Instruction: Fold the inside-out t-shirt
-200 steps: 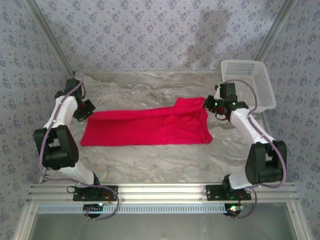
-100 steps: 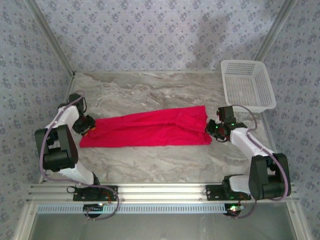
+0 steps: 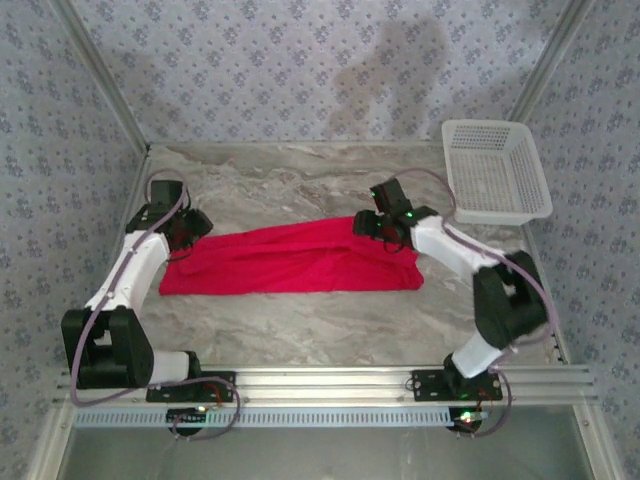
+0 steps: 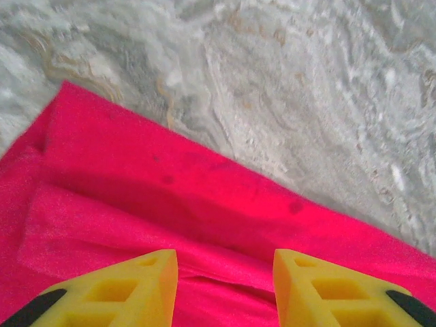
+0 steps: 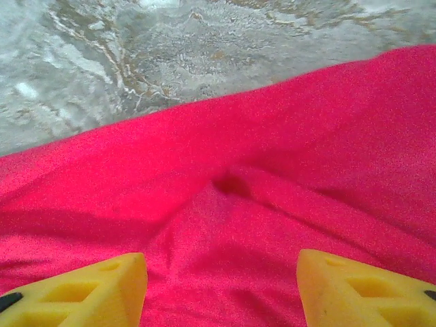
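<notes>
Counter (image 3: 300, 330): grey marble look.
T-shirt (image 3: 290, 262): red, long flat band, mid-frame in top view.
Left claw (image 4: 225, 266): apart, over shirt's left end, holding nothing.
Right claw (image 5: 221, 269): apart, over shirt's right part, holding nothing.
Basket (image 3: 497, 170): white, upper right.

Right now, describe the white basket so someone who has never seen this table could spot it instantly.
Start at the marble-patterned table and go to its far right corner. There the basket sits, just beyond the right end of the red t-shirt. It is the one white, open-topped, lattice-walled container, while the shirt lies soft and flat.
</notes>
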### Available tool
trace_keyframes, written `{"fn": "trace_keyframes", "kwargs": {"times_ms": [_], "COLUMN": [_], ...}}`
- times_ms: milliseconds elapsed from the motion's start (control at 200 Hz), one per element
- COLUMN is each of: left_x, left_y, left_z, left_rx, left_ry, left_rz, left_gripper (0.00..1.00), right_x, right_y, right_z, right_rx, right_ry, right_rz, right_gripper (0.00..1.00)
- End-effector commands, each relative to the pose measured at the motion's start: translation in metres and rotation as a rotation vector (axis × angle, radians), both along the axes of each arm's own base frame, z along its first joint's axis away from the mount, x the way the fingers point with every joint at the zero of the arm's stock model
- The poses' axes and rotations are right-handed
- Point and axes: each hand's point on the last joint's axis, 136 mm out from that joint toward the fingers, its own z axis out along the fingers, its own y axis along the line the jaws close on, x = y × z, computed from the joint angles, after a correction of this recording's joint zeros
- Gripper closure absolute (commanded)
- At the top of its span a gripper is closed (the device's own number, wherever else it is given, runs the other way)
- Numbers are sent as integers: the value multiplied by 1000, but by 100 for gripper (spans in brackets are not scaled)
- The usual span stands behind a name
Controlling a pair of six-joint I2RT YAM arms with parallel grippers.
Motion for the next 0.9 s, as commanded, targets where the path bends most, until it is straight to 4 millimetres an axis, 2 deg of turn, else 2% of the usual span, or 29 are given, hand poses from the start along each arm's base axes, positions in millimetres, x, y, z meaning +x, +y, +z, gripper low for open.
{"fn": "trace_keyframes", "kwargs": {"times_ms": [0,85,145,205,280,360,485,495,570,740,835,894], "left_x": [-10,-16,-18,-19,-19,-19,-19,-19,-18,-17,-16,-16], "left_y": [-4,0,2,4,7,9,11,11,11,8,8,8], "left_z": [-23,-32,-34,-37,-38,-37,-32,-32,-32,-38,-39,-40], "left_rx": [-29,-7,-1,-6,-16,-24,-30,-31,-37,-52,-50,-46], "left_ry": [65,97,112,127,139,140,123,120,115,131,143,147], "left_rz": [-2,4,8,10,14,19,31,31,38,30,22,17], "left_gripper": [60,59,59,60,60,59,60,60,60,60,60,60], "right_x": [10,15,15,15,11,-1,-32,-40,-70,-133,-147,-148], "right_y": [5,14,18,19,20,18,18,16,19,30,29,25], "right_z": [-17,-29,-36,-39,-36,-26,-1,-8,-12,-40,-33,-24], "right_rx": [-77,-82,-76,-67,-55,-42,-16,-23,6,-8,-71,-103], "right_ry": [86,122,143,155,151,157,115,132,137,157,110,101], "right_rz": [-12,-12,-17,-25,-21,-42,-77,-80,-107,-142,-139,-130], "right_gripper": [36,36,40,57,83,100,100,100,99,69,46,40]}}
